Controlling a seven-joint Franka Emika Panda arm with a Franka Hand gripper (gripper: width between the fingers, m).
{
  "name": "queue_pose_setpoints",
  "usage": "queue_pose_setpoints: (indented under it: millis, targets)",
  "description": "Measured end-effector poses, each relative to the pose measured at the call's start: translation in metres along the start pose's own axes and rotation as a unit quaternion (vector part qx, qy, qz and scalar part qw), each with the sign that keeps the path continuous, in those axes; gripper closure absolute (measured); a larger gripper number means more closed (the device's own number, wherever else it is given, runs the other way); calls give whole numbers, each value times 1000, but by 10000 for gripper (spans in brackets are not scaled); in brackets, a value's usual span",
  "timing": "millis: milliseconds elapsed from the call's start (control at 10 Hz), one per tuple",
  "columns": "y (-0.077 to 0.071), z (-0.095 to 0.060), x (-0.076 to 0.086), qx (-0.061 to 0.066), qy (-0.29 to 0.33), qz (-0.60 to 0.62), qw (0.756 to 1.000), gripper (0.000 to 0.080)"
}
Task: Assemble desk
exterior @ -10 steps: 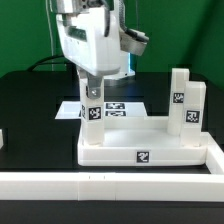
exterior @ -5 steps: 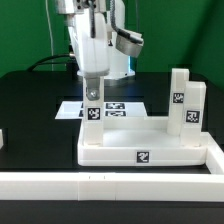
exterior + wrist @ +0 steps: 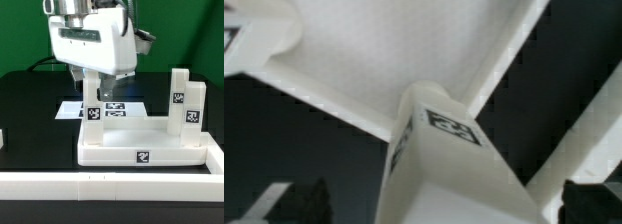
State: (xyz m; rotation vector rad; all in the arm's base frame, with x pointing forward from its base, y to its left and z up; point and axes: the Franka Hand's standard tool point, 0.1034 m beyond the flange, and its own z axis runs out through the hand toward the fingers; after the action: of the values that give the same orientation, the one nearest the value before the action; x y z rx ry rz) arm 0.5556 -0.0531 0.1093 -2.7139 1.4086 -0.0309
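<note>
The slab [image 3: 145, 150] lies against the rail [image 3: 110, 182] at the right, which braces it while legs go in. One leg [image 3: 92, 112] stands upright at the slab's near corner on the exterior view's left. The gripper [image 3: 91, 92] hangs just above that leg, fingers apart at either side of its top, not clamping it. Two more legs [image 3: 186, 103] stand at the slab's right end. The marker board [image 3: 110, 107] lies behind the slab. Nothing blocks a straight lift.
</note>
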Motion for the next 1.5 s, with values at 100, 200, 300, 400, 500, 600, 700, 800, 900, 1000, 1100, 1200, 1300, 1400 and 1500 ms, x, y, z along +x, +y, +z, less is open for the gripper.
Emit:
queue_pose_setpoints:
  millis: [100, 200, 300, 400, 500, 600, 700, 800, 900, 1000, 1100, 1200, 1300, 1400, 1500]
  targets:
    - [-1, 0, -1, 0, 1, -49, 999, 150]
    - [-3, -1, -1, 0, 1, -113, 994, 150]
    - [-3, -2, -1, 0, 1, -161, 987, 150]
    - [-1, 0, -2, -1, 2, -185, 983, 150]
    - [1, 1, -1, -2, 4, -249, 968, 150]
    - [1, 2, -1, -4, 2, -300, 954, 150]
    - [1, 2, -1, -5, 0, -324, 946, 150]
    - [0, 1, -1, -11, 1, -375, 927, 150]
    - [-1, 1, -2, -17, 3, -412, 911, 150]
    - [-2, 0, -3, -20, 3, -441, 897, 150]
    - [-2, -1, -2, -21, 3, -452, 892, 150]
    - [-1, -1, -2, -21, 3, -452, 892, 293]
    - [-1, 0, -2, -21, 3, -451, 892, 431]
    - [-1, 0, -2, -21, 3, -451, 892, 431]
    - [-1, 0, -2, -21, 3, -451, 892, 511]
